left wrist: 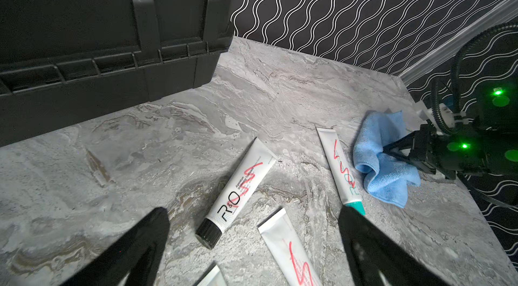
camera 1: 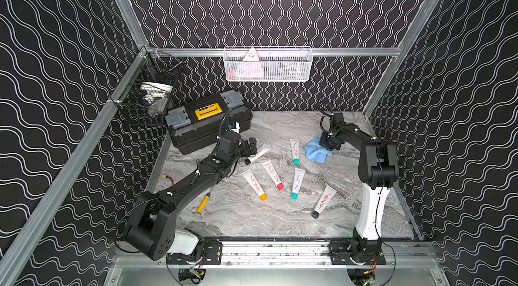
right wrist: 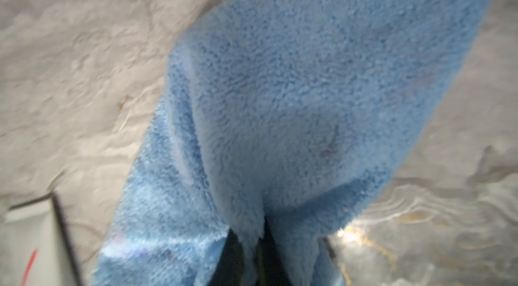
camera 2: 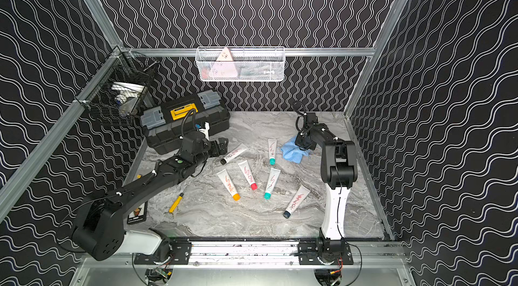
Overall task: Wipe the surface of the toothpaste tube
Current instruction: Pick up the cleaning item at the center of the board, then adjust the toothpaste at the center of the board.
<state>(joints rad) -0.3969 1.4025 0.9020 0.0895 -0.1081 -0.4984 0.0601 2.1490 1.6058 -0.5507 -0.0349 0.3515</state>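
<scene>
Blue cloth is pinched in closed right gripper; left gripper is spread wide, empty, near black-capped toothpaste tube.

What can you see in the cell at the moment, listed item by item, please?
tubes: six, white, with caps in black, teal, teal, red, orange and navy; loose mid-table
cloth: one, blue, back right of the table
toolbox: one, black with a yellow handle, back left
white basket: one, on the back rail
black basket: one, on the left wall rail
yellow tool: one, front left of the table
card: one, black, front left edge
table: one, grey marble
left gripper: open, near the black-capped tube
right gripper: shut on the cloth
</scene>
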